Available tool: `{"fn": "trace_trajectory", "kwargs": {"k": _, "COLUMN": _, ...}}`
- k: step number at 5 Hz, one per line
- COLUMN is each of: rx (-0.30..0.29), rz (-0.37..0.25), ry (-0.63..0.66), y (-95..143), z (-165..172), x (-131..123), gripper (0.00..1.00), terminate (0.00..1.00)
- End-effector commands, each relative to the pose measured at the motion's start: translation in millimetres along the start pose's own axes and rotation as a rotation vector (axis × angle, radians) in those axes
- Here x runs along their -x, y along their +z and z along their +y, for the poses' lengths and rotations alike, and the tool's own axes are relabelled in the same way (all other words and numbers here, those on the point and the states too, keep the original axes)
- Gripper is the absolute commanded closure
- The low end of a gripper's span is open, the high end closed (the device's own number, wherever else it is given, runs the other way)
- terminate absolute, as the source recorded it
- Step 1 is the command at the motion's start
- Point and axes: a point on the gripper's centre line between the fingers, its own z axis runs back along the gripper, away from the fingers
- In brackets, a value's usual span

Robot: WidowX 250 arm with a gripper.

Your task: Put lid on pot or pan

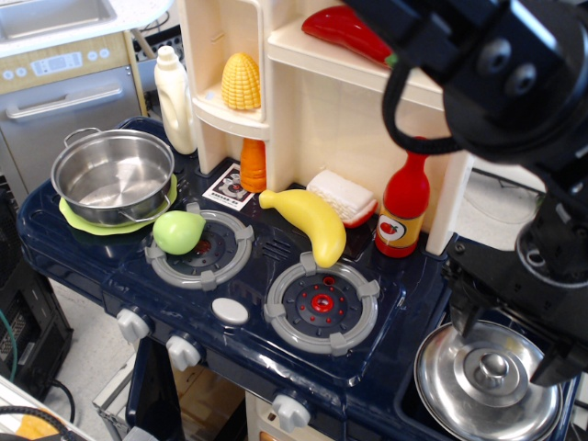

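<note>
The shiny steel lid with a round knob lies flat in the sink recess at the bottom right of the toy stove. My black gripper hangs just above it, open, with one finger to the left of the knob and the other to the right; it holds nothing. A finger hides part of the lid's right edge. The steel pot stands open and empty on a green plate at the far left, well away from the gripper.
A green pear sits on the left burner. A banana lies behind the middle burner. A red ketchup bottle, a white bottle, corn and a carrot stand by the cream shelf unit.
</note>
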Motion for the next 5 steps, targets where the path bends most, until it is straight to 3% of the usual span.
{"fn": "trace_trajectory", "kwargs": {"k": 1, "rx": 0.035, "rz": 0.000, "ry": -0.018, "y": 4, "z": -2, "x": 1, "gripper": 0.00, "terminate": 0.00}}
{"fn": "trace_trajectory", "kwargs": {"k": 2, "rx": 0.010, "rz": 0.010, "ry": -0.012, "y": 12, "z": -3, "x": 11, "gripper": 1.00, "terminate": 0.00}}
{"fn": "trace_trajectory", "kwargs": {"k": 3, "rx": 0.034, "rz": 0.001, "ry": -0.007, "y": 6, "z": -3, "x": 12, "gripper": 1.00, "terminate": 0.00}}
{"fn": "trace_trajectory", "kwargs": {"k": 4, "rx": 0.019, "rz": 0.035, "ry": -0.012, "y": 17, "z": 3, "x": 14, "gripper": 1.00, "terminate": 0.00}}
{"fn": "trace_trajectory", "kwargs": {"k": 5, "rx": -0.222, "rz": 0.125, "ry": -0.016, "y": 69, "z": 44, "x": 23, "gripper": 1.00, "terminate": 0.00}}
